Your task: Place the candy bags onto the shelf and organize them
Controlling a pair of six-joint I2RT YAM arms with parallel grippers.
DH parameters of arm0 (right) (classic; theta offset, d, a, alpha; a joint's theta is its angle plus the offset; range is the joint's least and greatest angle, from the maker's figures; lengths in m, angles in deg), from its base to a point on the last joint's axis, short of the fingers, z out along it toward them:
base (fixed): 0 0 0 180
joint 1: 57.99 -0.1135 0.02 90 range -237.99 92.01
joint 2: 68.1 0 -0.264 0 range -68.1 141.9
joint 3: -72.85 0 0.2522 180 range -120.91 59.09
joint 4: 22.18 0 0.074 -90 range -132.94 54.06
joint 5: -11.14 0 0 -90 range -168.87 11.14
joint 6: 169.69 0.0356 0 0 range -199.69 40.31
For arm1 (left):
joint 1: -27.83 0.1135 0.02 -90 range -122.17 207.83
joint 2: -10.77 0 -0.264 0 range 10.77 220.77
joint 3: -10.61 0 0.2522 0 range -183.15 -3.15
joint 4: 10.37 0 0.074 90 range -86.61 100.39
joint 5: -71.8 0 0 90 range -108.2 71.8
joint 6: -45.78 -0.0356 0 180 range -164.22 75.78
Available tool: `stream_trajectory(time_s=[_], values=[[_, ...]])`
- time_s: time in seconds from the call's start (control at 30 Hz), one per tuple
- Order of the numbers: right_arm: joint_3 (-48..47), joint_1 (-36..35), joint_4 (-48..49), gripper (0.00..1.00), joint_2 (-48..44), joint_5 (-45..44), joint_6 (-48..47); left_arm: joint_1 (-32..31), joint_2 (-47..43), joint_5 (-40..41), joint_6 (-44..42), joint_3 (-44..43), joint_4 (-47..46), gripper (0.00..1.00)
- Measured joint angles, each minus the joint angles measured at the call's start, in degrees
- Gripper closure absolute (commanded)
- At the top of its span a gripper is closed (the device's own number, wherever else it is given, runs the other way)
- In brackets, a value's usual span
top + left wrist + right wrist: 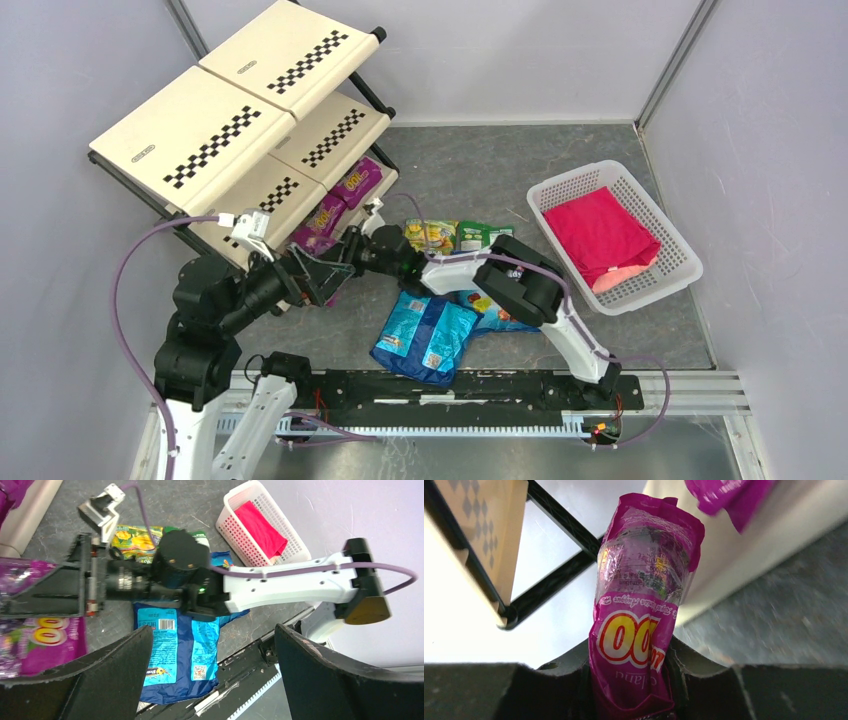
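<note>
Crowding held magenta bag (639,645), seemingly: shelf (200,140).

A white plastic lattice basket (682,262) (234,534), rectangular and shallow, sits on the right part of the dark grey mottled tabletop (480,170), turned at an angle to the table's edges and close to the pale grey right wall (780,150). Inside it lies a pink-red folded cloth (600,232) (260,527), filling most of the floor, with a paler peach patch at its near corner. A silver ribbed metal rail (700,385) runs along the table's near edge.
</note>
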Motion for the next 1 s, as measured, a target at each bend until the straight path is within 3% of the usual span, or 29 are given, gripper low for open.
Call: stream_trajectory(time_s=[0.5, 0.63, 0.73, 0.87, 1.0], values=[[-39.28, -4.96, -3.3, 0.64, 24.22, -13.49, -4.7, 0.0, -1.05, -0.52, 0.0, -1.49, 0.22, 0.03], [-45.97, -6.19, -5.51, 0.61, 29.14, -17.92, -6.14, 0.0, -1.05, -1.05, 0.0, -1.49, 0.2, 0.03], [-46.03, -7.19, -7.43, 0.48, 29.92, -21.49, -7.69, 0.0, -1.05, -1.55, 0.02, -1.49, 0.2, 0.03], [-47.76, -7.76, -11.41, 0.19, 30.14, -22.95, -8.55, 0.0, -1.05, -1.55, 0.02, -1.49, 0.2, 0.03], [-40.98, -7.85, -16.2, 0.11, 24.55, -21.53, -8.92, 0.0, -0.94, -1.55, 0.02, -1.49, 0.2, 0.03]])
